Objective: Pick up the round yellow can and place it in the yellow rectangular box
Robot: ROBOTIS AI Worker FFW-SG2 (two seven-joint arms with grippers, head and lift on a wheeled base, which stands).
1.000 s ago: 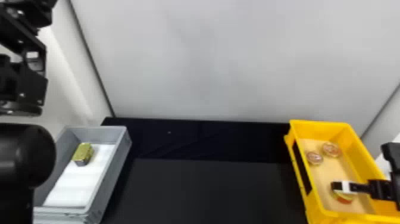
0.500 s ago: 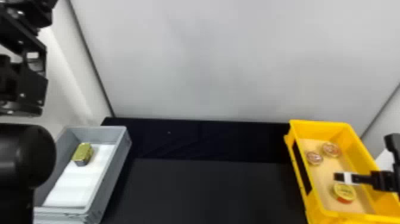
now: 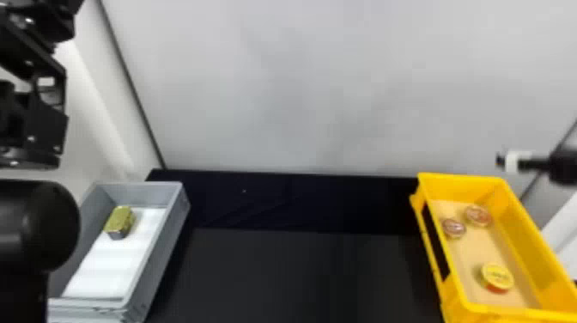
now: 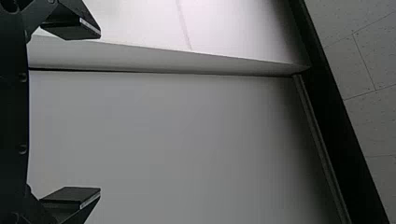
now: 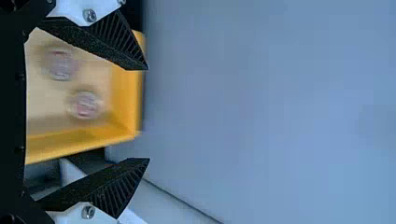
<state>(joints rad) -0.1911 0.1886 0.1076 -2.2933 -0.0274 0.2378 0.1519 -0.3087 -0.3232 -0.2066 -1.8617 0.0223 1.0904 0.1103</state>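
In the head view my right gripper (image 3: 506,162) is up at the right, above the far end of the yellow box (image 3: 461,179). The right wrist view has this gripper (image 5: 148,114) open, nothing between its fingertips, with the yellow box (image 5: 128,93) beyond. The round yellow can (image 3: 498,277) lies on the box floor at its near part, its yellow lid up. My left arm is parked at the left edge of the head view; its gripper (image 4: 100,112) stands open and without a load in the left wrist view.
Two round clear-lidded tins (image 3: 477,215) (image 3: 453,228) lie in the far part of the yellow box. A grey box (image 3: 171,240) at the left holds a gold-topped tin (image 3: 120,221) on white lining. Black table (image 3: 279,275) lies between the boxes; a pale wall rises behind.
My right gripper has risen from over the can, up and away from the box floor. The yellow can, partly covered by it earlier, is left in the box. The left arm has kept still.
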